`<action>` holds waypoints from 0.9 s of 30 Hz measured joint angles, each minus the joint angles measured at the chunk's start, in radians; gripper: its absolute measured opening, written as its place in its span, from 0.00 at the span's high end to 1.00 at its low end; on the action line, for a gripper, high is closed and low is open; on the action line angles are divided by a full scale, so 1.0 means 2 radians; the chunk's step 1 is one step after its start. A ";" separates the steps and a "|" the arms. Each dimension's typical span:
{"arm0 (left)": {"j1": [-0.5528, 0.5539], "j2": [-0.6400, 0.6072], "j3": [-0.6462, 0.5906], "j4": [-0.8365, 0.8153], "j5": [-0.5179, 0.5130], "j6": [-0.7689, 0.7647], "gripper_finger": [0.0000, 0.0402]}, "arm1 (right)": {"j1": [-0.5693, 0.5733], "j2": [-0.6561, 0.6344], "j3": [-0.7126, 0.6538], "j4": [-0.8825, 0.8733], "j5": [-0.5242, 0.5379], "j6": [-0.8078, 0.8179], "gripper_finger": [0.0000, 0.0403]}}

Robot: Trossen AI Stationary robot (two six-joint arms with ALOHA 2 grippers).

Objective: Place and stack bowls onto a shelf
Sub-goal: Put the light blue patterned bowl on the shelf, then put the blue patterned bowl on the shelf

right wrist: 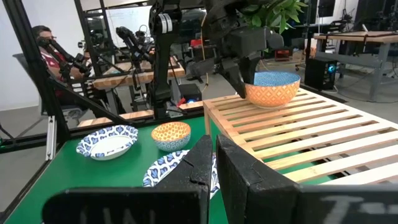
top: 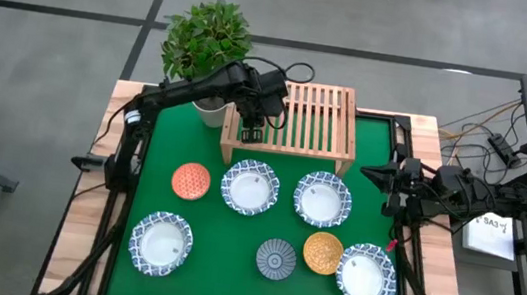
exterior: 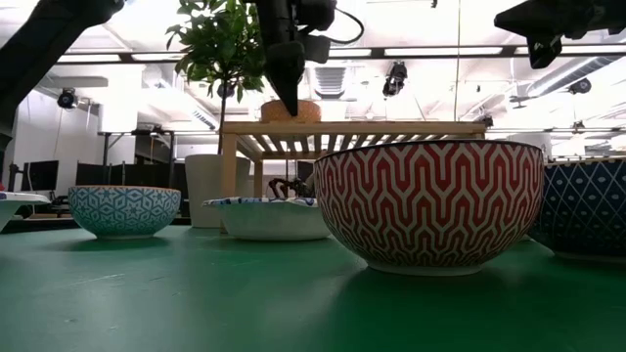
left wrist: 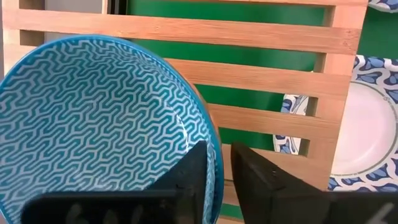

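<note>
One bowl sits at your left gripper (top: 253, 118): its fingers (left wrist: 193, 171) pinch the rim of the light blue bowl (left wrist: 99, 124), one finger inside the rim and one outside, narrowed down to the wall's thickness. That bowl is yellow-orange on the outside and rests on the slats of the shelf (top: 317, 124) directly beneath the fingers, at the shelf's end nearest the potted plant (top: 208, 40).

Past the fingers, off the shelf's front edge, you can see a white bowl with a blue patterned rim (top: 250, 186) on the green counter (top: 230, 254), with a second one (top: 323, 198) beside it. Farther out lie the orange-red bowl (top: 192, 181), the grey-blue striped bowl (top: 276, 259), another small yellow-orange bowl (top: 322, 252) and two more white bowls (top: 160, 244) (top: 366, 276).

Your right gripper (top: 378, 174) waits at the counter's right edge, well apart from every bowl. Its fingers (right wrist: 200, 163) stand almost together, holding nothing.
</note>
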 joint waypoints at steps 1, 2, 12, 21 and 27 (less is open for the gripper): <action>-0.001 0.000 0.000 -0.001 0.000 0.002 0.82 | 0.000 0.000 0.000 0.000 0.000 0.000 0.97; -0.001 0.000 0.000 -0.002 0.001 0.003 0.80 | 0.000 0.000 0.000 -0.001 0.000 0.000 0.97; -0.004 -0.006 0.060 -0.044 0.010 0.001 0.62 | 0.000 0.000 -0.001 -0.002 0.000 0.027 0.97; -0.040 -0.059 0.049 -0.047 0.116 -0.029 0.68 | 0.000 0.022 -0.017 0.018 -0.056 0.092 0.97; -0.106 -0.111 -0.007 -0.005 0.127 -0.049 0.72 | 0.012 0.090 -0.024 0.064 -0.057 0.119 0.97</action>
